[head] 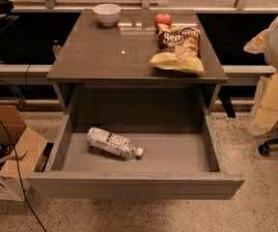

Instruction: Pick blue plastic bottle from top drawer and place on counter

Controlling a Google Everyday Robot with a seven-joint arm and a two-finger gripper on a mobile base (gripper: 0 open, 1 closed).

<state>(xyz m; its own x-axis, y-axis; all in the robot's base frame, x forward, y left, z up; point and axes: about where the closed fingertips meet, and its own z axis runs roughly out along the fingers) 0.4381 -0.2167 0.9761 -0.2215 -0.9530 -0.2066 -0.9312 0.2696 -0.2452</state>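
The blue plastic bottle (114, 143) lies on its side in the left half of the open top drawer (134, 183), with its white cap pointing right. The drawer is pulled fully out toward the camera. The counter (110, 52) is the glossy grey-brown top above it. My gripper (259, 41) is at the right edge of the view, level with the counter, on the white and pale arm. It is well to the right of the cabinet, far from the bottle, and holds nothing that I can see.
On the counter stand a white bowl (106, 13) at the back, a red apple (163, 19) and a chip bag (179, 50) at the right. An open cardboard box (8, 158) and cables lie on the floor at left. A chair base (274, 144) is at right.
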